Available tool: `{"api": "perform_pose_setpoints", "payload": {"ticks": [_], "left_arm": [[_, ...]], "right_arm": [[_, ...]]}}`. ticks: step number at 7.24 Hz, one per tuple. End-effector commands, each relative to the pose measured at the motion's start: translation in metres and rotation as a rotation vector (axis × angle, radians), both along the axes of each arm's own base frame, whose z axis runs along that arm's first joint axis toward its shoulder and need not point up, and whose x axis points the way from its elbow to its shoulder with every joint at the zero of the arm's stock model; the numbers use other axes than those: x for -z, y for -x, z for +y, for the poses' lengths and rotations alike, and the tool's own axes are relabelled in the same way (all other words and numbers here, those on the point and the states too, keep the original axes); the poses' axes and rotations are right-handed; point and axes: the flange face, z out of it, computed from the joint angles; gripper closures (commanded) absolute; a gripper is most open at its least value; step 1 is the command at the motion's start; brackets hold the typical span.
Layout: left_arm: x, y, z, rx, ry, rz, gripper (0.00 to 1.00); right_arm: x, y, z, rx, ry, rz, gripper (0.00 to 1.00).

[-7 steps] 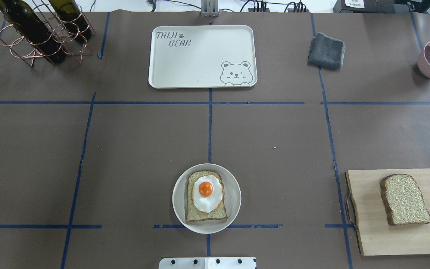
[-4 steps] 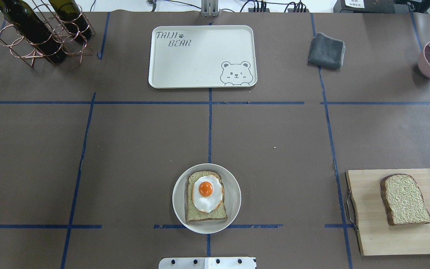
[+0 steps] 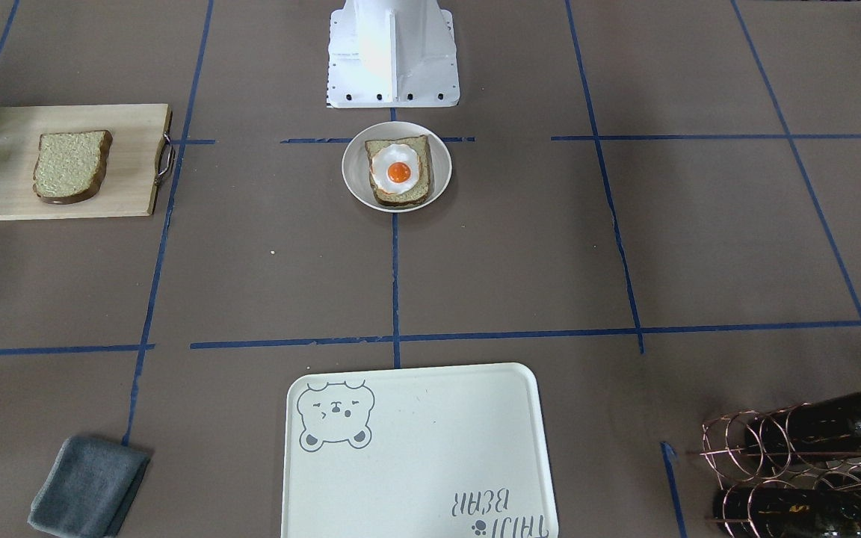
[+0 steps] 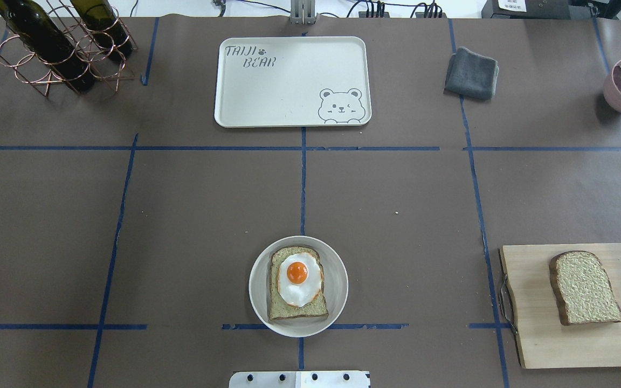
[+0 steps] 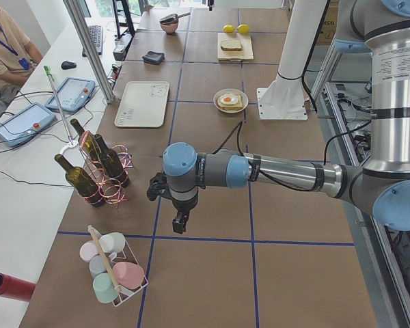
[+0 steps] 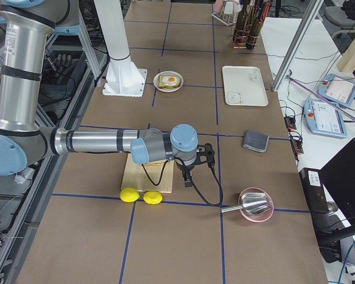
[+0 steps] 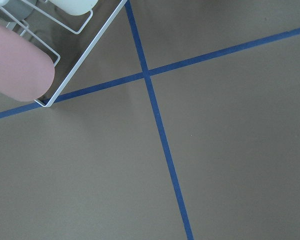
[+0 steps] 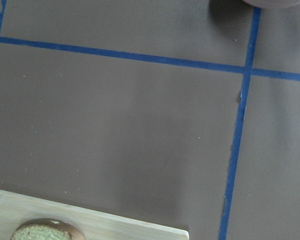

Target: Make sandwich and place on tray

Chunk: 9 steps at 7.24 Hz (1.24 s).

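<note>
Loose bread slice on cutting board is seen just beside right gripper, well apart from left gripper; how far either claw is open cannot be told.

One camera hangs behind the robot, over its shoulders, looking forward and down, with the tray at the far side. Its opposite looks back steeply from across the surface, tray nearest. Both take in the plate and cutting board. Two more sit high at either end, looking along the length, the left arm or right arm large in front. The wrist cameras look straight down from close in: the left at a tape cross beside a wire cup rack, the right at the board's corner.
</note>
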Motion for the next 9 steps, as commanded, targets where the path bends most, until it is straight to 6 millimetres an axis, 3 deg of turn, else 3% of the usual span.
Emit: {"api": "perform_pose_setpoints", "payload": {"ticks": [1, 3, 5, 9], "left_arm": [[-0.002, -0.003, 0.001, -0.004, 0.008, 0.02, 0.0], [-0.005, -0.003, 0.001, -0.004, 0.014, 0.02, 0.0], [-0.006, -0.004, 0.002, -0.005, 0.019, 0.022, 0.0], [-0.007, -0.004, 0.003, -0.005, 0.021, 0.022, 0.0]], "right_arm": [[-0.003, 0.039, 0.055, -0.083, 0.028, -0.082, 0.0], [-0.012, 0.065, 0.082, -0.117, 0.062, -0.107, 0.03], [-0.041, 0.096, 0.096, -0.133, 0.062, -0.109, 0.09], [-0.027, 0.133, 0.103, -0.064, 0.054, -0.155, 0.26]]}}
